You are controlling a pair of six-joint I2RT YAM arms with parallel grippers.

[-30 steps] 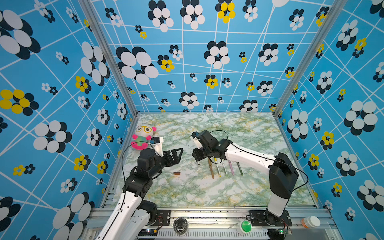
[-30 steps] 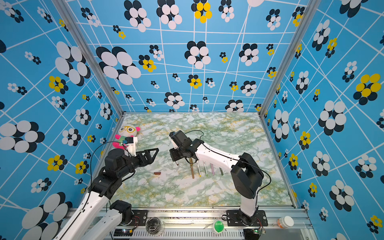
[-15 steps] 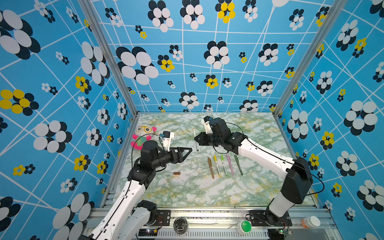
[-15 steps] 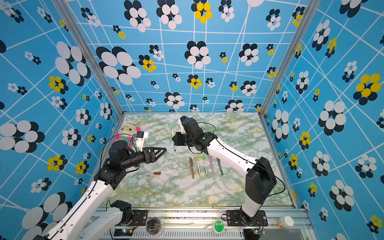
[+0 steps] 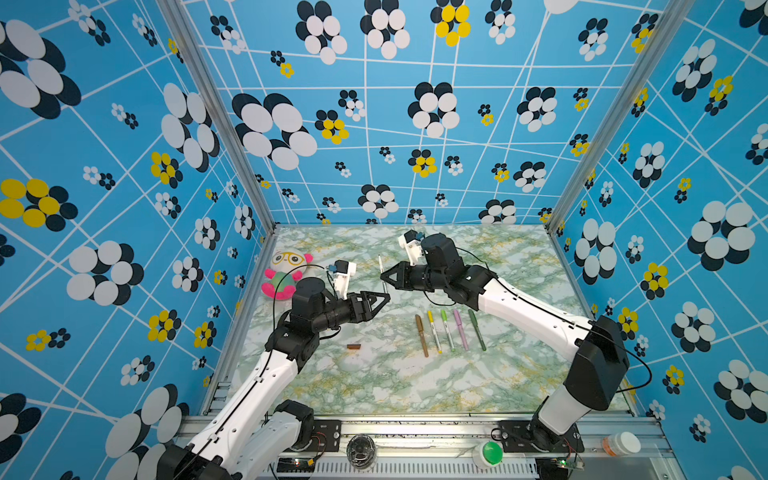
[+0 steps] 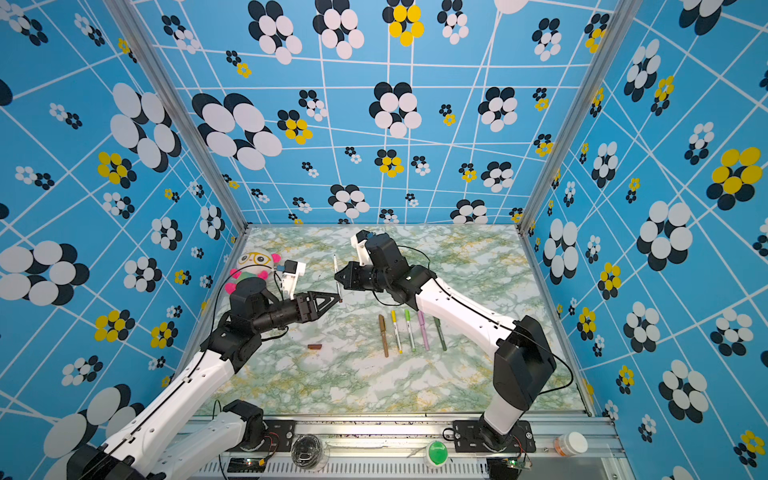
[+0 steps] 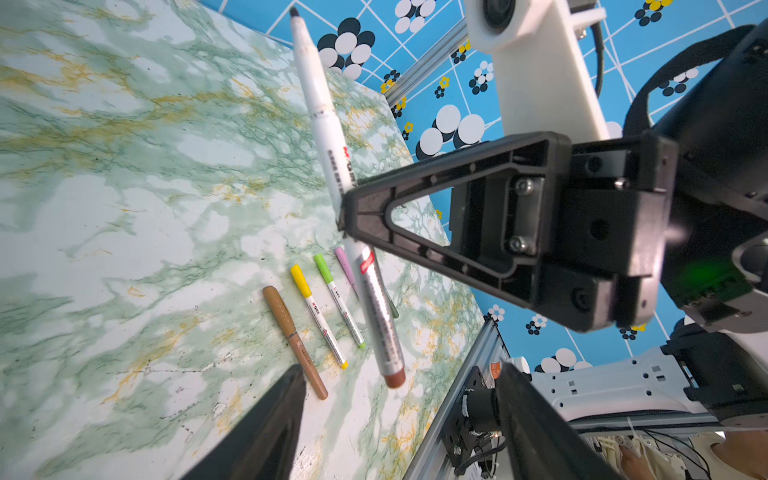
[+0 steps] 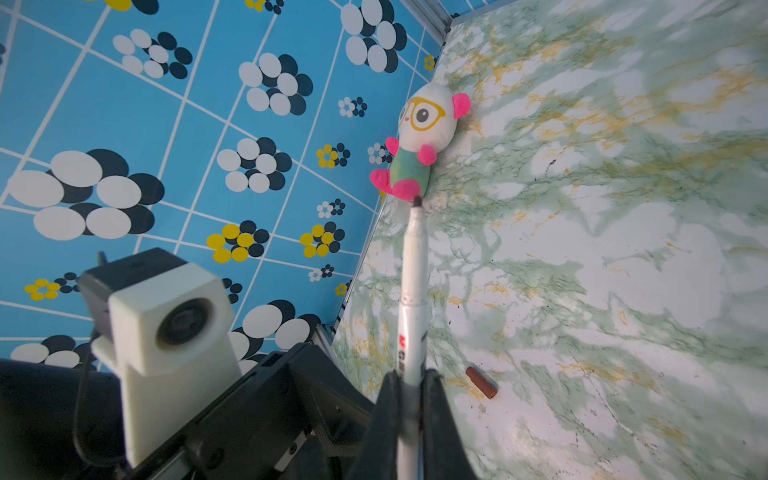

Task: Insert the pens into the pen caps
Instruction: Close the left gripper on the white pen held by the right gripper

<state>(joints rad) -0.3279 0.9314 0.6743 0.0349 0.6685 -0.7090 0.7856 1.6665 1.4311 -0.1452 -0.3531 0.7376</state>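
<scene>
Moved: since a second ago the right gripper (image 5: 383,277) has left the row and risen with the white pen (image 7: 328,137), and the left gripper (image 5: 386,296) has moved a little further right toward it, jaws less wide
Brown cap (image 5: 354,345): lying alone on the table (image 5: 395,382), toward the near-left of the row, well apart from both grippers and untouched
Cap handling: probably very light, hard and round, so likely to roll or skid; best pinched across its closed half, leaving the mouth free
Row: five capped pens (image 5: 447,330) side by side near the table's middle (tan, yellow, light green, pink, dark green)
Left gripper: jaws apart and empty, with the pen's brown tail end just at them; whether they touch it cannot be told
Right gripper: clenched on the white pen about mid-barrel
White pen: in the air over the far-left half of the table, bare dark tip pointing toward the far edge
Pen handling: judged light, stiff and smooth, so it could pivot between the pads; a hold close behind the tip should steady it for capping
Plush toy (image 5: 286,270): against the far left edge
</scene>
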